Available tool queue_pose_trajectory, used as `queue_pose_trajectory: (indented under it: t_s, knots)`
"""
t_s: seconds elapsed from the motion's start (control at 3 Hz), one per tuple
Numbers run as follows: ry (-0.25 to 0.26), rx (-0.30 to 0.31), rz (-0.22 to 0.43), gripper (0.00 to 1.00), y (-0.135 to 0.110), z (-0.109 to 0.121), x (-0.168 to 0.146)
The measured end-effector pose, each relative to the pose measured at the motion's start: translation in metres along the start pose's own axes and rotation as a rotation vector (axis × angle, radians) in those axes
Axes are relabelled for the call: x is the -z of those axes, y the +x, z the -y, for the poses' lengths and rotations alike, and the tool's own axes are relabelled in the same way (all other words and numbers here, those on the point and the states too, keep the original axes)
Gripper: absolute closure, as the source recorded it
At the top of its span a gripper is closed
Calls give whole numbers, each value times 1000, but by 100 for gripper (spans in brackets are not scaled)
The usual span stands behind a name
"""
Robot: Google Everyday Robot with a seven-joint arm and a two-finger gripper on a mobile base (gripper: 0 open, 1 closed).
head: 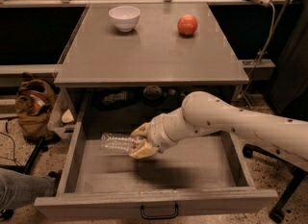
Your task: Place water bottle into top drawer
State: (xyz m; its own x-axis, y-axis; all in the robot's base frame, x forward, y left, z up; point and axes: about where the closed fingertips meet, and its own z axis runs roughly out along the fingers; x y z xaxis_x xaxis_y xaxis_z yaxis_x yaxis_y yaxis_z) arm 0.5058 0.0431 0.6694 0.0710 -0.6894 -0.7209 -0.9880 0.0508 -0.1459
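The top drawer [192,168] stands pulled open below the grey cabinet top, its front panel and black handle [159,212] nearest the camera. My gripper [139,143] is inside the drawer's left half, shut on the water bottle [115,143]. The clear ribbed bottle lies horizontally and sticks out to the left of the fingers, just above the drawer's flat bottom. Its label and cap are hidden by the gripper. My white arm reaches in from the right.
A white bowl [124,17] and a red apple [187,25] sit on the cabinet top [151,50]. A brown bag [33,107] lies on the floor at left. A person's leg [21,189] is at lower left. A chair base [284,204] stands at right.
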Motion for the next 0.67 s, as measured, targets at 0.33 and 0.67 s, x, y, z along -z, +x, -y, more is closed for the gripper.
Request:
queue_pose_trajectory:
  t_s: [0.33, 0.67]
  knots:
    - [2, -24, -50, 100, 16, -4, -2]
    - [1, -27, -52, 100, 17, -4, -2]
